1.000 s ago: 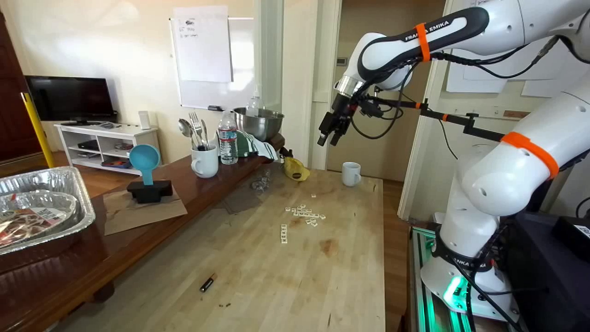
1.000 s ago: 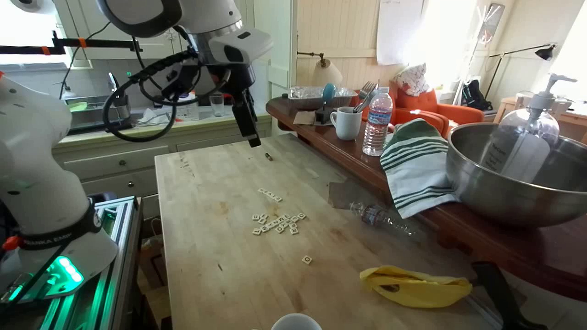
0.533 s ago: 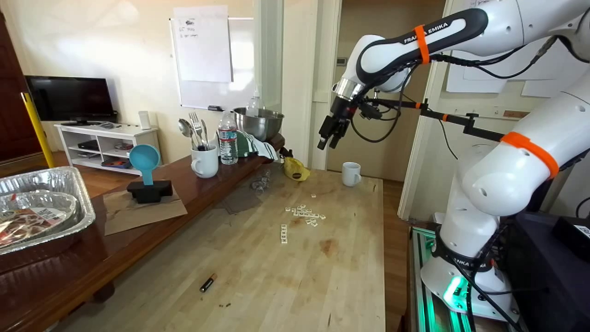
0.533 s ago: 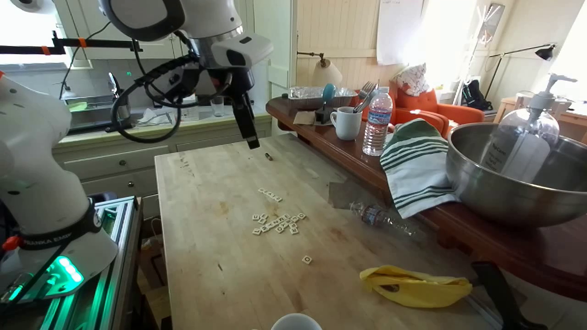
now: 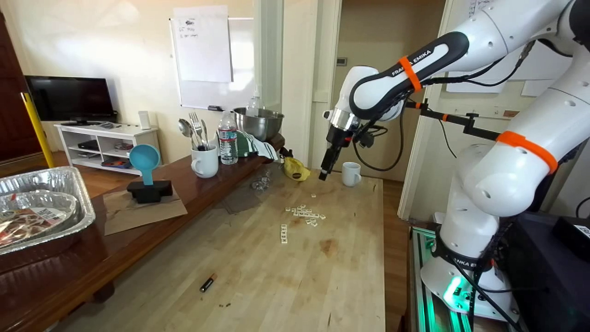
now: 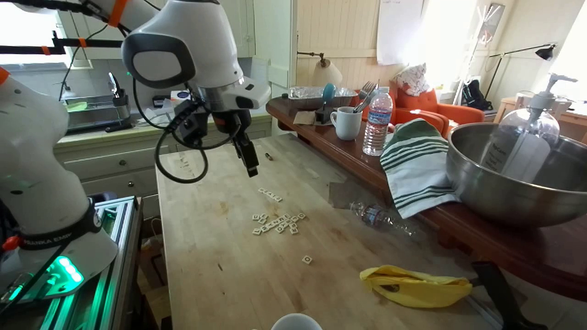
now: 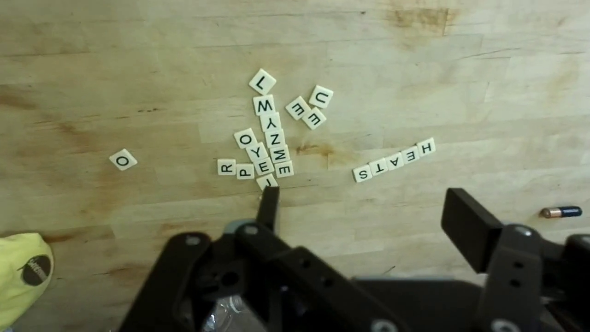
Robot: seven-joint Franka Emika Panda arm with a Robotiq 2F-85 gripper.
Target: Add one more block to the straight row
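Observation:
The row is a straight line of small whitish letter blocks (image 7: 394, 161) reading HEATS in the wrist view; it also shows in both exterior views (image 5: 284, 234) (image 6: 270, 195). A cluster of loose letter blocks (image 7: 275, 139) lies beside it, with U and two E blocks (image 7: 321, 96) close by. A lone O block (image 7: 123, 159) lies apart. My gripper (image 7: 364, 210) is open and empty, fingers wide apart. It hangs above the table in both exterior views (image 5: 324, 175) (image 6: 252, 173). In the wrist view, its left fingertip partly hides the J block (image 7: 266, 181).
A white mug (image 5: 351, 174) and a yellow banana-like bag (image 5: 295, 169) stand at the table's far end. A battery (image 7: 561, 211) and a crumpled clear bottle (image 6: 378, 217) lie on the table. A raised dark wooden ledge (image 6: 316, 137) runs along one side, bearing a steel bowl (image 6: 518, 197).
The arm has come down, bringing the gripper lower toward the table. The gripper has also turned, so its fingers line up in an exterior view. The blocks have not moved.

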